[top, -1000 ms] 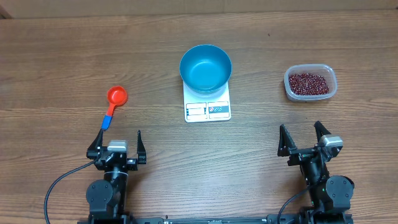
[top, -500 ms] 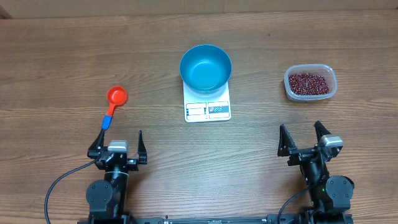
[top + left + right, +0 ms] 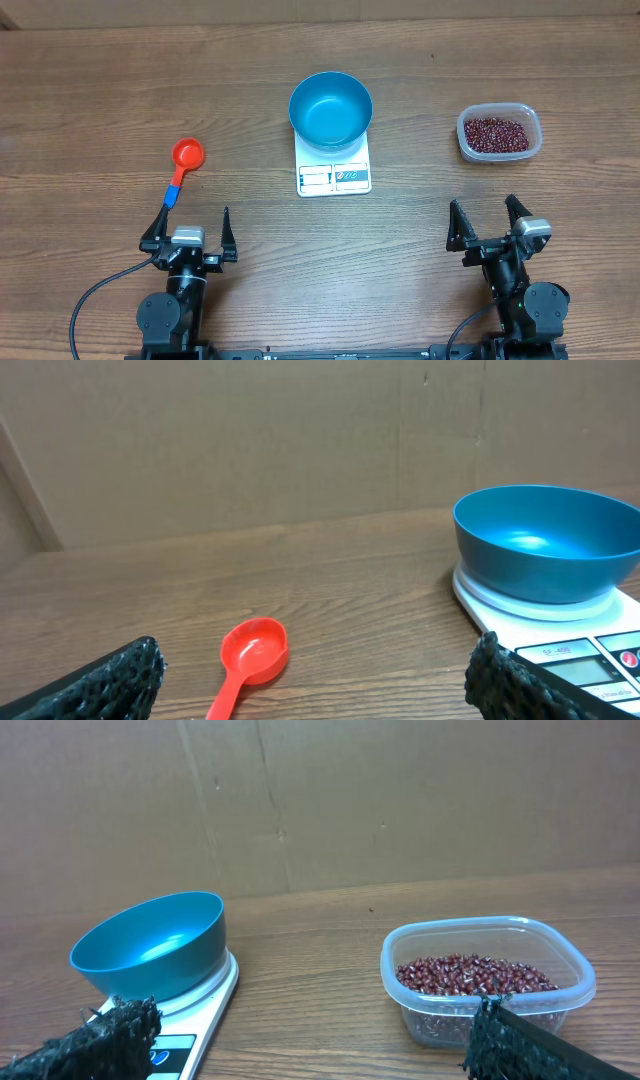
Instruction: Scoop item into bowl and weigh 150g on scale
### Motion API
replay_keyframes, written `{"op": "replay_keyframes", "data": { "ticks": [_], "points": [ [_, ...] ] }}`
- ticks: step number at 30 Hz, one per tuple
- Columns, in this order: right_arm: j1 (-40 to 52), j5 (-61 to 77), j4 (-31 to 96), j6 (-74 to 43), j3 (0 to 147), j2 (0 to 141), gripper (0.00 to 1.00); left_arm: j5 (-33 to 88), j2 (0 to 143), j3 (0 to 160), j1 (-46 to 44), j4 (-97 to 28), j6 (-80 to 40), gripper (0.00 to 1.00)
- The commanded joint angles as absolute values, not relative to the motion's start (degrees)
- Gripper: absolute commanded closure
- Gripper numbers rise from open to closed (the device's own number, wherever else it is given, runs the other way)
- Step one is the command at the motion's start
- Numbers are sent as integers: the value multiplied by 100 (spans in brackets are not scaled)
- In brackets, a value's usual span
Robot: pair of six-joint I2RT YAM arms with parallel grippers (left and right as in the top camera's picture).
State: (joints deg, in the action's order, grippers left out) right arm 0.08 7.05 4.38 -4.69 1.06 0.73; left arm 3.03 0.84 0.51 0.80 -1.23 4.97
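An empty blue bowl [image 3: 331, 109] [image 3: 545, 543] [image 3: 150, 945] stands on the white scale [image 3: 334, 176] [image 3: 600, 650] [image 3: 195, 1020] at the table's middle. Dark red-brown beans [image 3: 496, 133] [image 3: 472, 974] fill a clear plastic container [image 3: 499, 133] [image 3: 487, 982] at the right. A red scoop with a blue handle end [image 3: 183, 163] [image 3: 250, 660] lies at the left. My left gripper [image 3: 188, 229] [image 3: 315, 680] stands open near the front edge, just in front of the scoop's handle. Open as well, my right gripper [image 3: 487, 222] [image 3: 315, 1040] sits near the front right, apart from the container. Neither holds anything.
A cardboard wall [image 3: 300, 440] backs the far side of the wooden table [image 3: 400, 230]. A black cable [image 3: 95, 295] loops from the left arm's base.
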Motion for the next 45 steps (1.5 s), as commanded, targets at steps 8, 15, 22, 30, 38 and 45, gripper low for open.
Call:
{"op": "replay_keyframes", "data": {
  "ticks": [8, 15, 22, 30, 38, 45],
  "points": [
    [-1, 663, 416, -506, 45, 16, 0, 412, 102, 434, 110, -235, 233, 0],
    [-1, 663, 416, -506, 45, 16, 0, 467, 891, 1153, 110, -401, 242, 0],
    [-1, 663, 416, -506, 45, 16, 0, 808, 2421, 2346, 110, -729, 255, 0],
    [-1, 663, 416, -506, 45, 16, 0, 1293, 4845, 4917, 113, -2613, 257, 0],
    [-1, 663, 416, -506, 45, 16, 0, 1791, 7481, 8145, 110, -5004, 257, 1],
    [-1, 663, 419, -506, 45, 16, 0, 1730, 8501, 8739, 117, -4897, 788, 0]
  ]
}}
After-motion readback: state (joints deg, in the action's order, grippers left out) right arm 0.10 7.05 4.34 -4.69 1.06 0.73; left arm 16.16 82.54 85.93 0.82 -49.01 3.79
